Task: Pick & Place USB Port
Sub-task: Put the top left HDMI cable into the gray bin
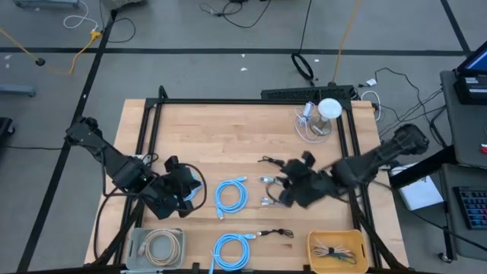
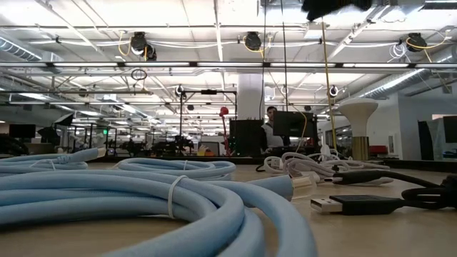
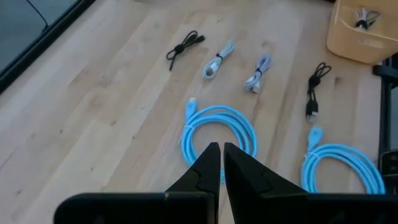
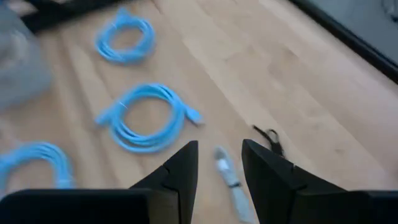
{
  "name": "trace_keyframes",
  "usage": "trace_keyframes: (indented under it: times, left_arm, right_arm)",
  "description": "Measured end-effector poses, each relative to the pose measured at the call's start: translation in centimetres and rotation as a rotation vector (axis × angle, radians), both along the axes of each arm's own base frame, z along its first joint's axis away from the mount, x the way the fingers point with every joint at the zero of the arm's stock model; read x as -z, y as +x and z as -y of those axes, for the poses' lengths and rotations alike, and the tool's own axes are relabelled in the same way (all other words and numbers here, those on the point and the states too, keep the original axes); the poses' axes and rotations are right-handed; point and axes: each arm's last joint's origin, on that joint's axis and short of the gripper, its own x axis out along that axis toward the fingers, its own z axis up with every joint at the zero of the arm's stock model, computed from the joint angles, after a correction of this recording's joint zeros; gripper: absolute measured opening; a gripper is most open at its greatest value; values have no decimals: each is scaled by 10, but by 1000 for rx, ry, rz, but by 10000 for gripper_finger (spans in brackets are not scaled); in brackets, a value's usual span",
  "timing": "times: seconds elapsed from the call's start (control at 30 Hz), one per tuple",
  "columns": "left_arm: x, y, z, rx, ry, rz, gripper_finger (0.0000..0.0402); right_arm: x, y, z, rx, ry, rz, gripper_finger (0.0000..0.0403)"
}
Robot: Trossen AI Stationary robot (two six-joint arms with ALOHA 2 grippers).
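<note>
On the wooden table [image 1: 228, 129], right of centre, the right gripper [image 4: 219, 163] hangs well above a small bundled grey USB cable [image 4: 227, 173], fingers [image 4: 268, 168] apart with a clear gap. Right wrist view shows that bundle lying flat on the wood in the gap between the two dark fingers, not clamped; the tips do not touch it. A small black tied cable [image 4: 269, 138] lies just beyond it, off to one side.

High view: right gripper [image 1: 293, 190] sits over the cluster of small cables near mid-table, the grey bundles [image 1: 268, 181] at its left edge. Left gripper [image 3: 219, 163] is at the table's left side, fingers together, holding nothing, pointed across the wood toward a blue coiled cable [image 3: 217, 134]. In the high view it [image 1: 183, 192] sits just left of that coil [image 1: 230, 194].

A second blue coil [image 1: 230, 250] lies at the near edge, with a black cable [image 1: 275, 233] just to its right. Yellow bin [image 1: 337, 250] at near right holds tied cables; grey tray [image 1: 157, 247] at near left holds a beige coil. White-topped object on a metallic base stands at far right.
</note>
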Motion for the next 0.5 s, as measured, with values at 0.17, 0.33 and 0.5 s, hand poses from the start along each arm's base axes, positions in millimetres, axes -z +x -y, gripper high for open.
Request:
trace_keyframes:
  times: [0.17,0.33,0.5]
  left_arm:
    - [1,4,-8,-21,23,-19,24]
    - [21,16,-34,-86,-53,-126,24]
    - [66,34,-74,-197,-257,-210,56]
  right_arm:
    - [25,15,31,-21,26,-152,121]
    - [31,25,35,-60,37,-163,136]
    - [20,32,35,-76,48,-71,154]
